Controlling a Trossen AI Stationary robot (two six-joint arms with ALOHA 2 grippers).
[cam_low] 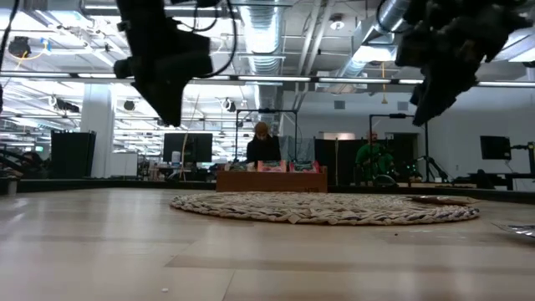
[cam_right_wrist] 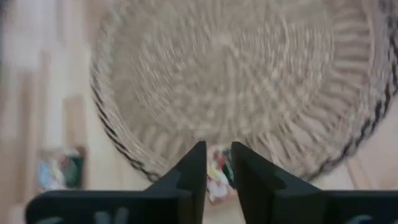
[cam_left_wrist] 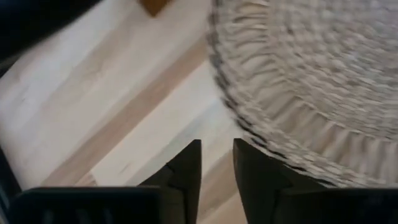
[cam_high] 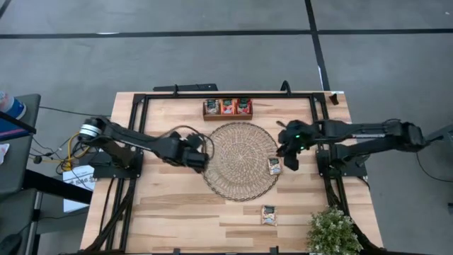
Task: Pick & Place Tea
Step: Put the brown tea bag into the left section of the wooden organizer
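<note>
A round woven mat (cam_high: 241,161) lies mid-table. One tea sachet (cam_high: 274,166) rests flat at the mat's right rim and shows past my right fingers (cam_right_wrist: 217,177). A second sachet (cam_high: 268,214) lies on the bare wood nearer the front edge (cam_right_wrist: 59,169). More sachets stand in the wooden tray (cam_high: 228,108) behind the mat. My left gripper (cam_high: 202,160) hovers over the mat's left rim, its fingers (cam_left_wrist: 216,168) a narrow gap apart with only wood between them. My right gripper (cam_high: 289,152) hangs above the rim sachet, fingers (cam_right_wrist: 217,165) slightly apart. Both are well above the table (cam_low: 167,75) (cam_low: 443,67).
A potted plant (cam_high: 333,232) stands at the front right corner. A black frame (cam_high: 226,94) runs around the table's edges. Bare wood lies in front of the mat and to its left. People stand in the room beyond the table (cam_low: 263,142).
</note>
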